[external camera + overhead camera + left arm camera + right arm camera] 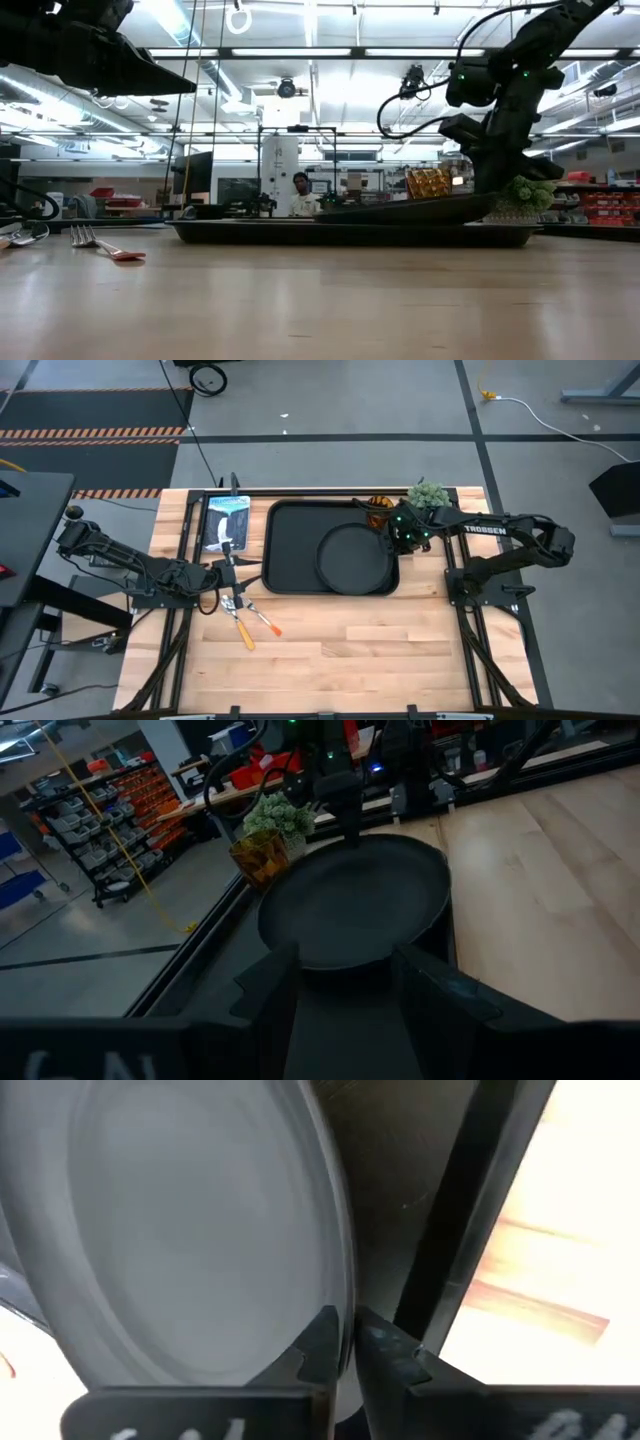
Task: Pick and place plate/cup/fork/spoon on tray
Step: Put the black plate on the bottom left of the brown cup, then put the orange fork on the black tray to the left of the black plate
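The round black plate (pixel 352 553) sits in the right half of the black tray (pixel 290 550). My right gripper (pixel 393 540) is shut on the plate's right rim. In the low view the plate (pixel 400 210) is tilted, its right side raised and its left side down on the tray (pixel 250 232). The amber cup (pixel 378 510) stands in the tray's far right corner. The fork (pixel 266 624) and the spoon (pixel 243 632) lie on the table near the tray's near left corner. My left gripper (pixel 228 572) is open and empty at the tray's left rim. My right gripper pinches the plate's rim (pixel 338 1295) between its two fingertips, on the side toward the table's right edge. The fingers come from the right, slanting down. The held side is raised, and the plate's left side (pixel 330 214) rests on the tray.
A small green plant (pixel 428 495) stands beside the cup at the far right. A flat printed card or tablet (pixel 227 520) lies left of the tray. Bare wood (pixel 380 650) stretches in front of the tray. A person (pixel 300 195) is in the room behind.
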{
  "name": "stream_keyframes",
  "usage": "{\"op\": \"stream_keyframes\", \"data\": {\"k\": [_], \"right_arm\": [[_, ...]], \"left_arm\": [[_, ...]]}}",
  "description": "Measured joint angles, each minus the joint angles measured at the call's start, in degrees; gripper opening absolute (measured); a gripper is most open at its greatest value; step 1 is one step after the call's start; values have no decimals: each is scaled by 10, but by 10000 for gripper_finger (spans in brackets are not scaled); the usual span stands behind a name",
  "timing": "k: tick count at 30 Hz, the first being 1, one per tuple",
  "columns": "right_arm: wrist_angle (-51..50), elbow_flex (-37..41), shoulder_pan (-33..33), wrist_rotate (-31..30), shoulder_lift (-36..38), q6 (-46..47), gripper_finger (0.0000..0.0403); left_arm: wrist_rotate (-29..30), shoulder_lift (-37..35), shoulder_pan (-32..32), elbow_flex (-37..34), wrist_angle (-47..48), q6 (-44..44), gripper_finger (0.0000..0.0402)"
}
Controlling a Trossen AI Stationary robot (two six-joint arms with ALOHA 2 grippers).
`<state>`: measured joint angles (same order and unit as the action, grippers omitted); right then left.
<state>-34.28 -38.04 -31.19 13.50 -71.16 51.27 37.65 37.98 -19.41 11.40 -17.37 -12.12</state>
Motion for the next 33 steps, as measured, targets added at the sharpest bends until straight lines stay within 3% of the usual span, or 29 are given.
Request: {"op": "stream_keyframes", "data": {"k": [14, 21, 24, 28, 33], "right_arm": [[-9, 0, -10, -17, 1, -22, 85], [-69, -43, 6, -19, 40, -83, 99], [-33, -50, 45, -19, 65, -114, 98], [58, -50, 98, -45, 80, -171, 97], [199, -51, 154, -62, 69, -294, 96]], "left_arm": [[0, 0, 0, 0, 0, 0, 172], [-2, 0, 0, 0, 1, 0, 172], [-42, 0, 0, 0, 1, 15, 172], [-138, 0, 0, 0, 1, 46, 172], [-212, 0, 0, 0, 1, 184, 172]]}}
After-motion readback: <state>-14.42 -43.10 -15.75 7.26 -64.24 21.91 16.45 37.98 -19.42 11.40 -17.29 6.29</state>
